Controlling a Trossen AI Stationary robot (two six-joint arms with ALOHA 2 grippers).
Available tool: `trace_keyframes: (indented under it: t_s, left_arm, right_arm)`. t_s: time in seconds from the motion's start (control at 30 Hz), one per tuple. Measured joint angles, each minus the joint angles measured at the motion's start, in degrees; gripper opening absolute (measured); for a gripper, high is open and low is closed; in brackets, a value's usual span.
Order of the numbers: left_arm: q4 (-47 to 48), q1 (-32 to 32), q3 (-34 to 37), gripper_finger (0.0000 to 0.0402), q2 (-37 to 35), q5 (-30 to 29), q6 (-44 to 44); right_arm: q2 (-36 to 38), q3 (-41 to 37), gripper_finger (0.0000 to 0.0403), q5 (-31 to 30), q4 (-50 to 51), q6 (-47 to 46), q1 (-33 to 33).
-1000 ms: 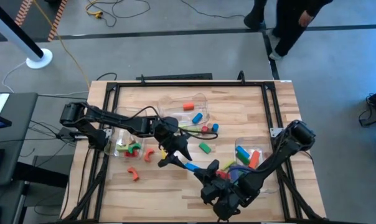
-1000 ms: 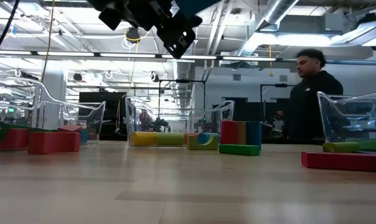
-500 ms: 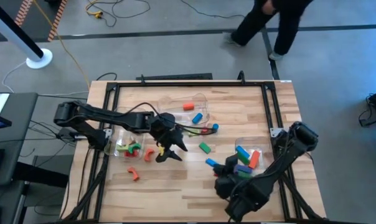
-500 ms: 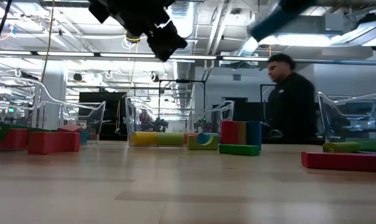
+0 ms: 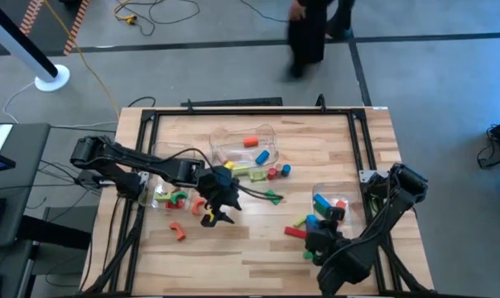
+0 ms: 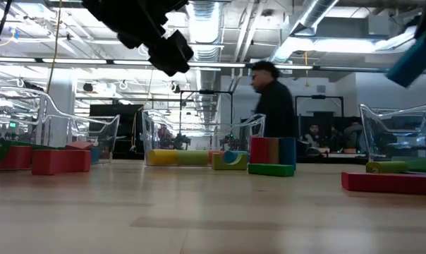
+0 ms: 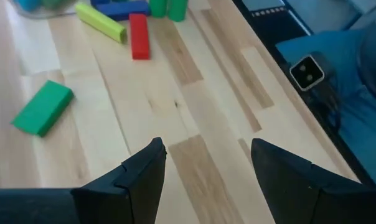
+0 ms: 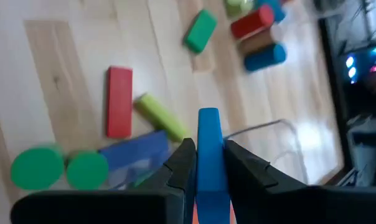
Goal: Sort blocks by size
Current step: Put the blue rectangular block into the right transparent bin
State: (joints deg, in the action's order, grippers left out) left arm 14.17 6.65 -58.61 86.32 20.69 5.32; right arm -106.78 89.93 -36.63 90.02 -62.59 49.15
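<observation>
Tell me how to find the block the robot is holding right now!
Look at the wooden table and follow the arm on its right side down to the right gripper. Pinched between its two dark fingers is a long blue block. The red bar and the yellow-green bar lie flat on the wood, but the blue one is up in the air.

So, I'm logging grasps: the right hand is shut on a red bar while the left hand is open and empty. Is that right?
Not quite: the colour is wrong. The right hand is shut on a blue bar, as the right wrist view shows; the red bar lies on the table. The left hand is indeed open and empty.
</observation>
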Motion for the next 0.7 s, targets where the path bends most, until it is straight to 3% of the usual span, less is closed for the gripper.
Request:
trace_keyframes:
  t_s: [0.7]
  left_arm:
    - [-11.5, 3.7, 9.4, 0.0231, 0.0, -2.1, -1.3]
  right_arm:
    - [0.0, -0.2, 0.0097, 16.8, 0.0, -12.4, 3.8]
